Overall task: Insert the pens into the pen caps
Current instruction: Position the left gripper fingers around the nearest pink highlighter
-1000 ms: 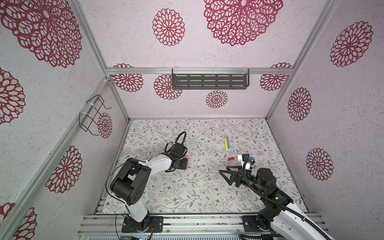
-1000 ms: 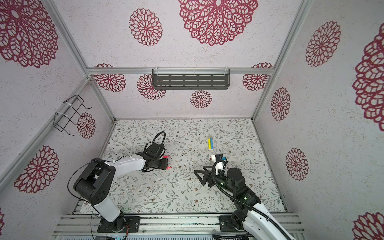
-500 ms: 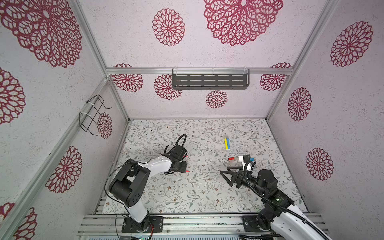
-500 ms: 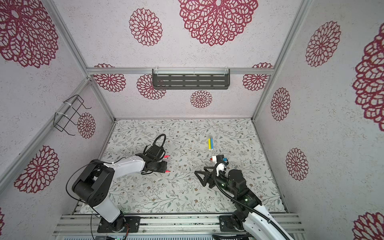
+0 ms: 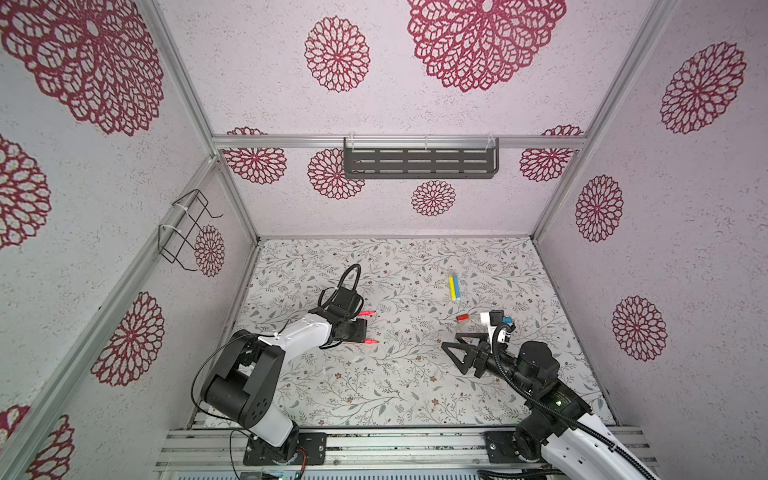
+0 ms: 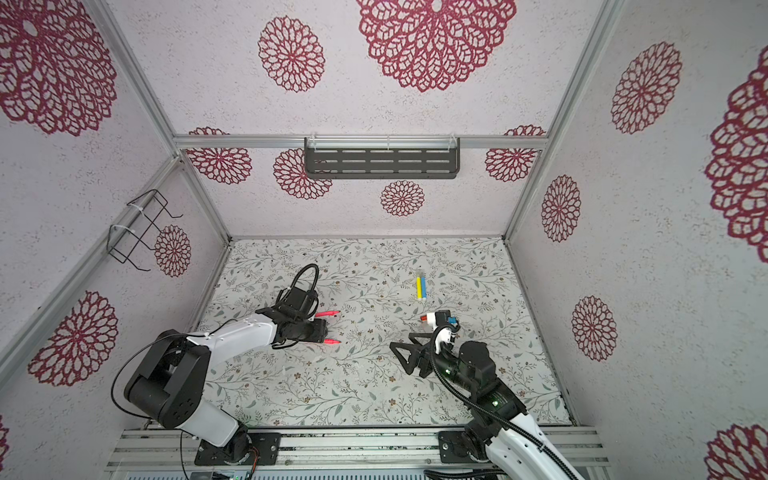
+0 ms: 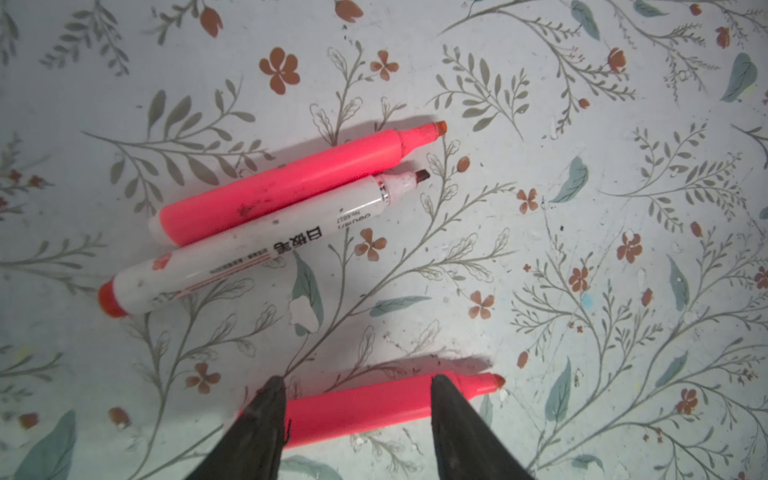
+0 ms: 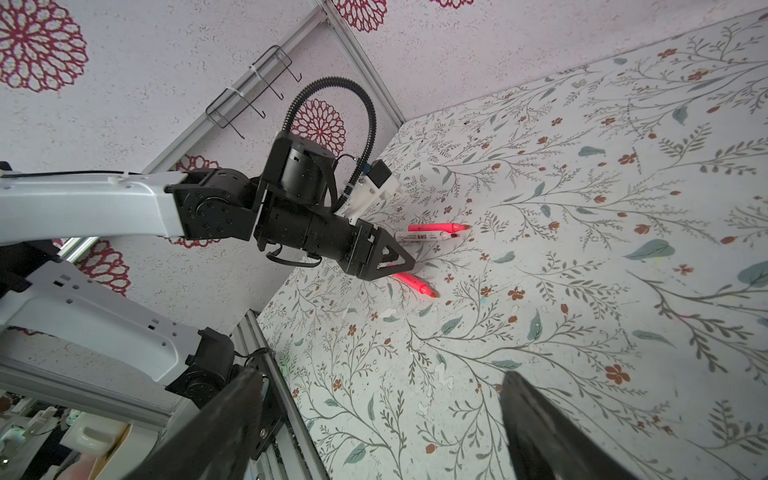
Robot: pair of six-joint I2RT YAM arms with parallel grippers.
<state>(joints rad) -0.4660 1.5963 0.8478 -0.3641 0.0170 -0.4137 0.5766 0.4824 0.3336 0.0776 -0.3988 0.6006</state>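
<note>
While the uncapped pink highlighter (image 7: 357,413) lies flat on the floral table (image 7: 582,249), the left gripper (image 7: 355,379) hangs over it, claw half spread and pinching nothing. Pickup seems in hand — next, close squarely across the barrel; the right gripper (image 8: 380,376) gapes, empty

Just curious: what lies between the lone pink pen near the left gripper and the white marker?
Only bare floral mat, in the left wrist view, between the lone pink highlighter pen and the white red-ended marker pen.
</note>
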